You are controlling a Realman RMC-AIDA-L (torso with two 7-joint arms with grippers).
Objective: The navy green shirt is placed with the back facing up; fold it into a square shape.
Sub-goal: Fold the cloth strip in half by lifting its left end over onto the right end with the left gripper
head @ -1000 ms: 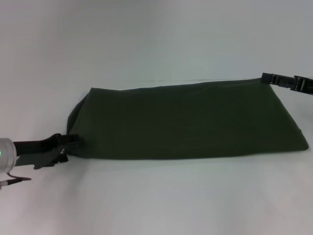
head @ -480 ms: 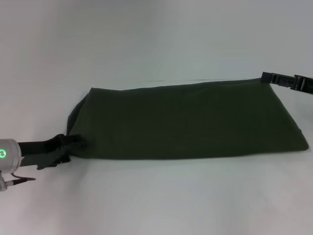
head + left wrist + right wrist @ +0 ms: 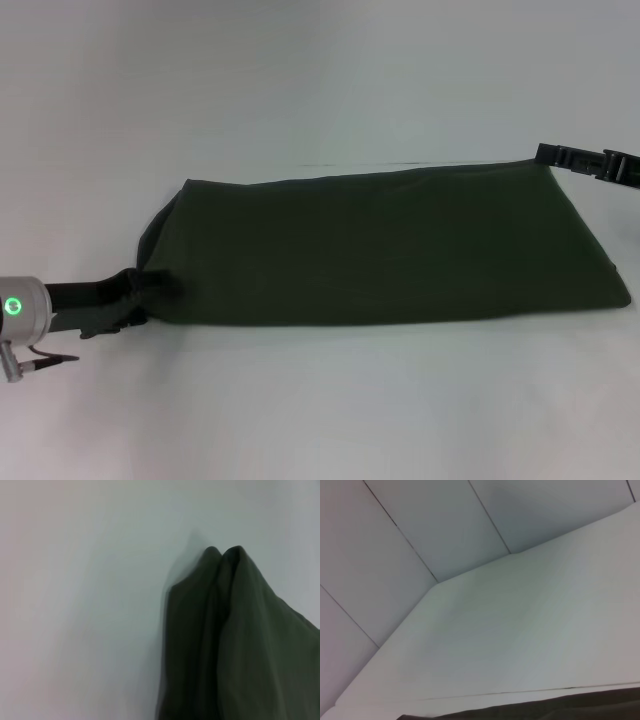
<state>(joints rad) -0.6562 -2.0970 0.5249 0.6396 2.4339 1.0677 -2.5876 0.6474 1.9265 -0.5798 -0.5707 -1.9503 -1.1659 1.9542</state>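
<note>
1. Your left gripper sits at the near left corner of the navy green shirt; its fingers look pinched on that bunched fabric, probably for the next fold.
2. The shirt lies as a long band on the white table (not yet square).
3. Your right gripper hovers above the far right corner; I cannot tell its finger state.
</note>
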